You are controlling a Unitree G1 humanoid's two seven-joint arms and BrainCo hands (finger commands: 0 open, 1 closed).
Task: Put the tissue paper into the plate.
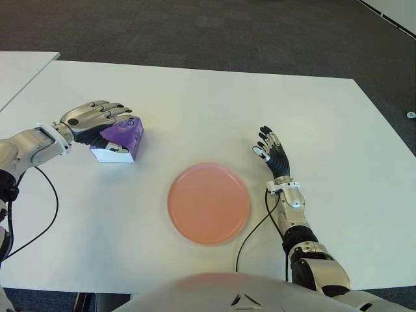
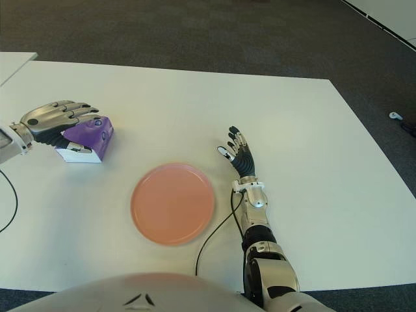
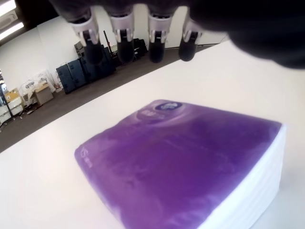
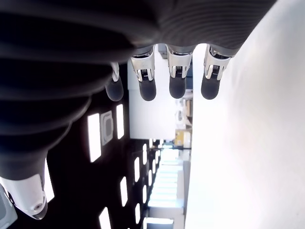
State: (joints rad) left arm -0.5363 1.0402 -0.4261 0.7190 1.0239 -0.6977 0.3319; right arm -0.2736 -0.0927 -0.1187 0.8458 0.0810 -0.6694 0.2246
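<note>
While the purple tissue pack [image 1: 117, 140] lay on the white bench [image 1: 195, 104] at ten o'clock from the pink plate [image 1: 208, 203], the left hand [image 1: 94, 119] hovered over it. The right hand [image 1: 273, 152] showed at two o'clock of the plate. From the left wrist, extended fingers [image 3: 124, 43] gripped nothing. From the right wrist, fingers [image 4: 177, 76] were spread and empty

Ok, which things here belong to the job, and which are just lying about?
Job:
- tissue pack, under the open left hand
- plate, bare

Not in play:
- right hand, open, right of the plate
- white table
</note>
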